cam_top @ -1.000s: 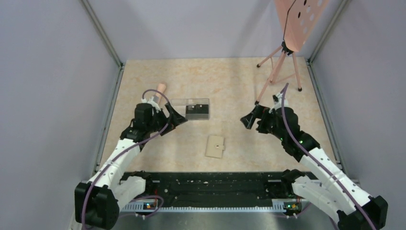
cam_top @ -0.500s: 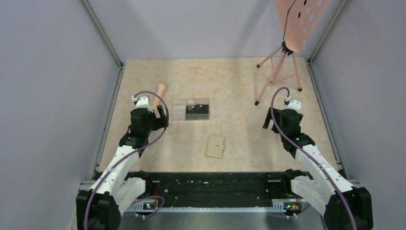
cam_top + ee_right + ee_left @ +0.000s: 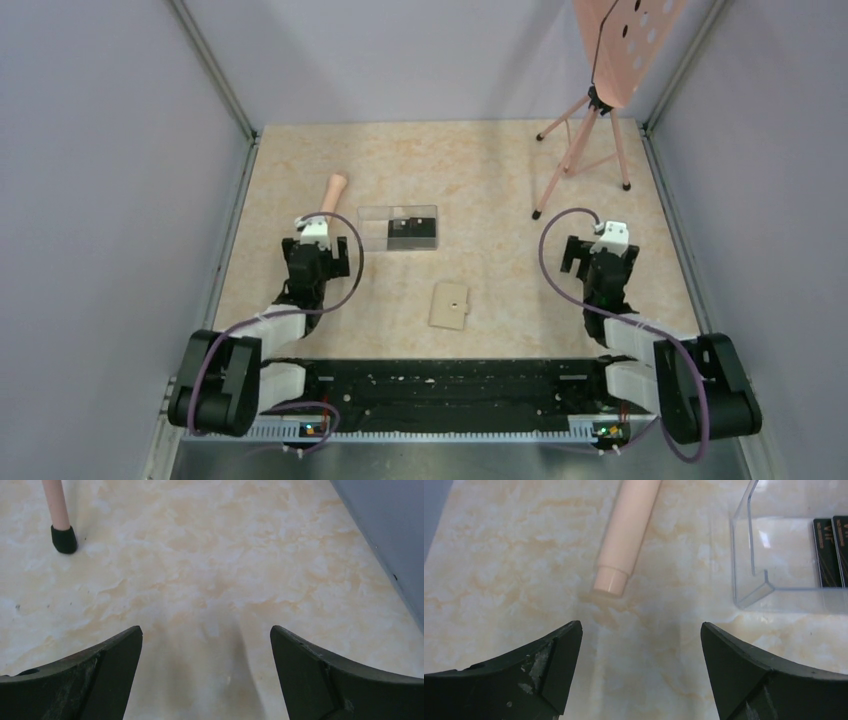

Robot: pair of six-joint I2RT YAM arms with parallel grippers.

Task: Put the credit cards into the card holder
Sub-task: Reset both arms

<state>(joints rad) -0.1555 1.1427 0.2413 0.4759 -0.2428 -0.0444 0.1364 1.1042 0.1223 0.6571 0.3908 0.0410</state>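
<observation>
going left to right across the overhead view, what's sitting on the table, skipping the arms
pink tube → clear plastic box, credit cards inside it → card holder → pink tripod stand

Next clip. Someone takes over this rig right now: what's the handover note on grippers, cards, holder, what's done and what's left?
Left gripper: open, empty, over bare table just short of the clear box.
Right gripper: open, empty, over bare table on the right side.
Credit cards: black, lying inside the clear box; two show side by side.
Card holder: flat on the table between the arms, nearer than the box.
Done: nothing.
Left: take the cards out and put them into the holder.
</observation>
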